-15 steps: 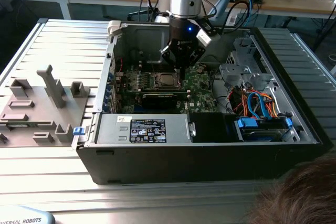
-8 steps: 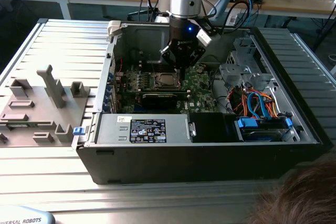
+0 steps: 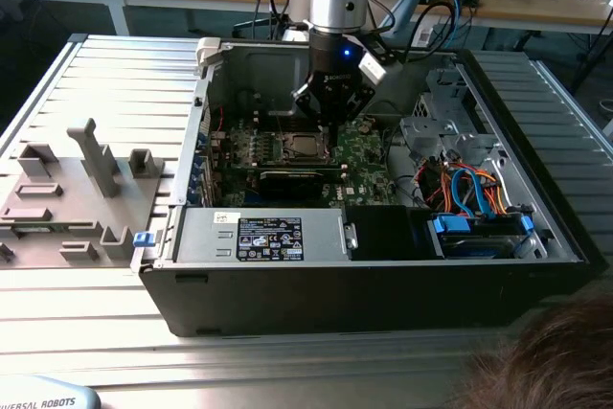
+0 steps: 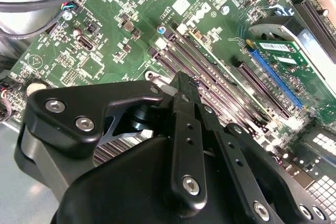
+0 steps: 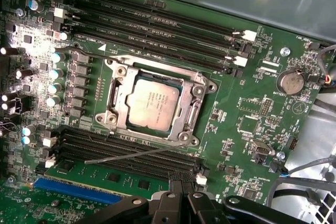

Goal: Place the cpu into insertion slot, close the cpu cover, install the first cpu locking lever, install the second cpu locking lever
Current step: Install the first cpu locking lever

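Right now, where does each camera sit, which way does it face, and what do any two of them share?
Exterior view: off the arm, above the table, looking down into the open case; the arm and tool hang over the board.
First wrist view: on the arm, looking down at the cpu under its cover; tool parts at the edge.
Second wrist view: on the arm, looking along the closed tool at the memory slots.
Both wrist views share the memory slots.

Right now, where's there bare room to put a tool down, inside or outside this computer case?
The ribbed metal table is bare beyond the grey fixture tray on the exterior view's left, and also in front of the case. Inside it is crowded: the gripper hangs over the cpu, with cables packing the exterior view's right.
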